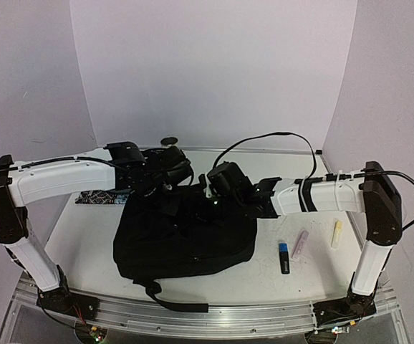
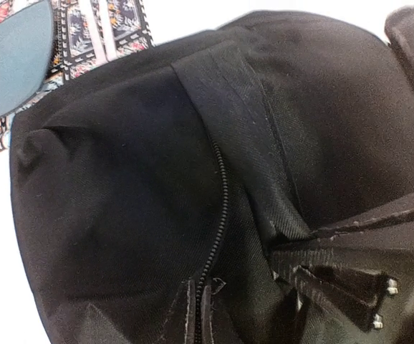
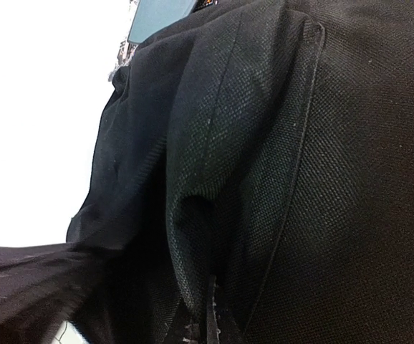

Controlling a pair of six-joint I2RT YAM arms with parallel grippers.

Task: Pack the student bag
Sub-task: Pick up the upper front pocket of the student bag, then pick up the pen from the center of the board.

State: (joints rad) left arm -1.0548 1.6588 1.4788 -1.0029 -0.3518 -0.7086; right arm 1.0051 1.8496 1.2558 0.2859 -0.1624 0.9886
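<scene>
Packing stage: early by my read. The student bag (image 1: 185, 236) looks closed and the loose items are out on the table (image 1: 85, 244).
Bag position: centre of the table, between the two arms, lying flat and slumped.
Bag axis: roughly near-to-far. A shoulder strap (image 1: 171, 302) trails at the near edge, and the top end points to the far side, where both grippers sit.
Left gripper (image 1: 168, 182): the arm reaches in from the left and angles down onto the bag's far-left top.
Left grip: fingertips pinched together on the bag right where the zipper (image 2: 220, 215) ends. I can't make out the pull tab itself.
Right gripper (image 1: 218, 192): the arm comes in from the right with the wrist dropped onto the far-right top. It is near the left gripper but not touching it.
Right grip: clamped on a fold of black fabric that tents up toward the fingers.
Key relation: the zipper runs away from the left fingertips and curves over the bag's top. Opening likely means the left drags along that line while the right anchors the fabric.
Loose items: blue-capped marker (image 1: 284, 256), pink stick (image 1: 300, 244) and yellow stick (image 1: 337, 233) lie right of the bag. They are nearer the right arm but well apart from its gripper.
Left side: teal plate (image 2: 10, 61) on a patterned mat (image 2: 121, 21), just past the bag's corner.
Risk: the floppy fabric may bunch, or the whole bag may drag instead of the zipper sliding.
</scene>
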